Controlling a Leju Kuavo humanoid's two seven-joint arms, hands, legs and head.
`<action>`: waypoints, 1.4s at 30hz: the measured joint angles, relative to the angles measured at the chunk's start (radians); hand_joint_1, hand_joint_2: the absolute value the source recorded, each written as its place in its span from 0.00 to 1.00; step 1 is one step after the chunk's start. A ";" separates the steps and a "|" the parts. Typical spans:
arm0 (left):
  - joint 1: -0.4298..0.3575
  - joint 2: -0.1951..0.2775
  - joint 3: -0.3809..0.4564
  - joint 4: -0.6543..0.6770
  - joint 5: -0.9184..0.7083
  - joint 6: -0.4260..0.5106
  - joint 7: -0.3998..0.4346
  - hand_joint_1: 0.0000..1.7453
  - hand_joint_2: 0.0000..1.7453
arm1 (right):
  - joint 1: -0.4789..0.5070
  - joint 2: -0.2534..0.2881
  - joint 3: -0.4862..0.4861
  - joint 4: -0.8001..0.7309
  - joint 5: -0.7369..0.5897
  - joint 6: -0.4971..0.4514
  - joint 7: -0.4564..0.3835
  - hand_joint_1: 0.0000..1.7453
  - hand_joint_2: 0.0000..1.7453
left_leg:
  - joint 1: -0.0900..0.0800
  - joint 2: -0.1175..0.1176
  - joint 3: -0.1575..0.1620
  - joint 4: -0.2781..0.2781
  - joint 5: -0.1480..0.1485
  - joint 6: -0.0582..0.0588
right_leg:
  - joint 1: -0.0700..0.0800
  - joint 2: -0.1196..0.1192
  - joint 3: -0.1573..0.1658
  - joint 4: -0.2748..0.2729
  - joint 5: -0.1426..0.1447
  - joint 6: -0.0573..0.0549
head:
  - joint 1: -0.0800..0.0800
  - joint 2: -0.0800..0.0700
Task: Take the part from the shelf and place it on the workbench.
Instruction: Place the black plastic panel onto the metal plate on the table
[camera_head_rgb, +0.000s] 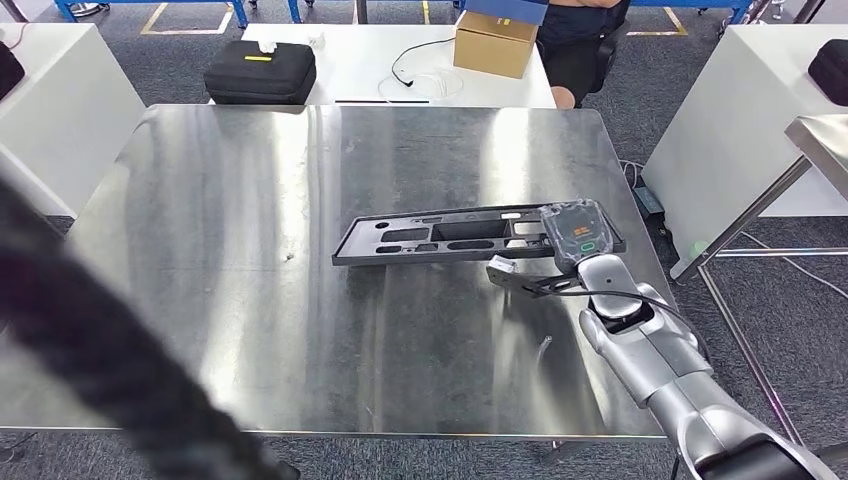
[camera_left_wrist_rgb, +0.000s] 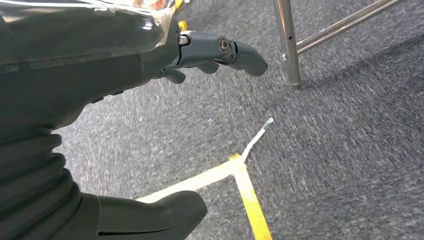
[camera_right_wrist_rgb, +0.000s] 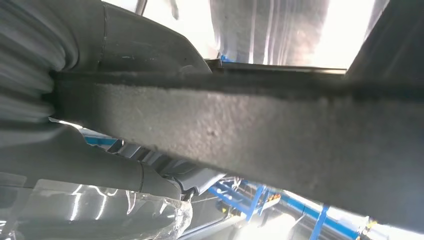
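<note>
Black plastic part (camera_head_rgb: 450, 235) over steel workbench (camera_head_rgb: 250, 250), its right end raised, right hand (camera_head_rgb: 578, 235) clamped over part's right end, left hand (camera_left_wrist_rgb: 100, 65) hanging over grey carpet (camera_left_wrist_rgb: 325, 150), fingers apart, holding nothing, black case (camera_head_rgb: 260, 72) and cardboard box (camera_head_rgb: 495, 43) on white table (camera_head_rgb: 360, 60) behind.

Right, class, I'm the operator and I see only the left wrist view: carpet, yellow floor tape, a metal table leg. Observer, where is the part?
Observer: In the head view the part, a long black frame, is over the steel workbench with its right end held up.
Operator: Is either hand on it?
Observer: Yes. The right hand holds the part's right end, and the right wrist view shows the part's edge running through that hand.
Operator: What lies beyond the workbench?
Observer: A white table with a black case and a cardboard box on it.
</note>
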 joint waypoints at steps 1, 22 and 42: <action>0.000 0.000 -0.006 0.000 -0.006 0.003 0.006 0.00 1.00 | 0.010 0.001 0.000 0.002 0.000 0.003 -0.005 0.98 1.00 | 0.000 0.000 0.000 0.000 0.000 0.000 | 0.000 0.000 0.000 0.000 0.000 0.000 | 0.000 0.000; -0.008 0.000 -0.044 -0.002 0.076 0.049 -0.064 0.00 1.00 | 0.134 0.006 0.036 0.000 0.000 -0.023 -0.025 0.00 0.00 | 0.000 0.000 0.001 0.000 0.000 0.000 | 0.000 0.000 0.001 0.000 0.000 0.000 | 0.000 0.000; -0.008 0.008 -0.060 -0.002 0.096 0.035 -0.052 0.00 0.00 | 0.100 -0.034 0.013 -0.056 -0.083 0.075 -0.109 0.00 0.00 | 0.000 0.001 0.000 0.000 0.000 0.000 | 0.000 0.000 0.001 0.000 0.000 0.000 | 0.000 0.000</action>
